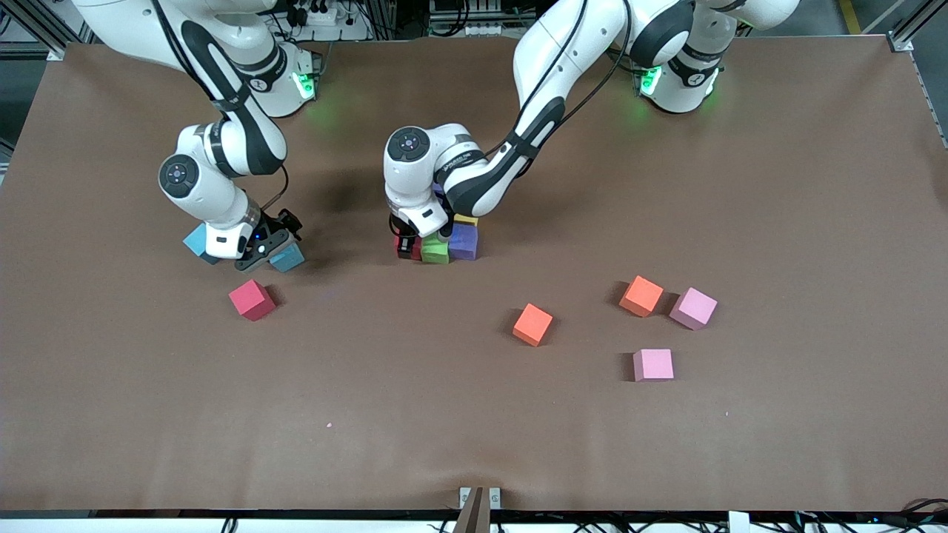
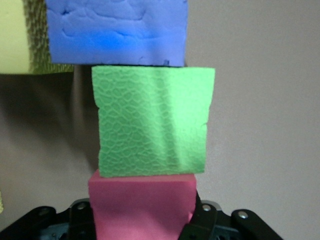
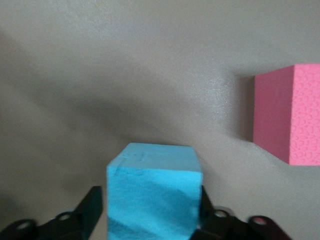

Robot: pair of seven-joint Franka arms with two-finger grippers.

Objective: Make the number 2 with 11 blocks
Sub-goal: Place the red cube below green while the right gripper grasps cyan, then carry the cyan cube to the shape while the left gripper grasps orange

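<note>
The left gripper [image 2: 142, 220] clenched a red block [image 2: 141, 205] against the green block [image 2: 152, 122] mid-table, while the right gripper [image 3: 150, 210] was closing around a blue block [image 3: 152, 192]; misalignment might have nudged either row askew.

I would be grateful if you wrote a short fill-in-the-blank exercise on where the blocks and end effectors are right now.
1. The left end effector grips a red block that touches a ___ block.
2. The green block lies between the red block and a ___ one.
3. The right end effector is at a light ___ block.
4. Toward the left arm's end lie two orange blocks and ___ pink blocks.

Missing words: green, purple, blue, two.
</note>
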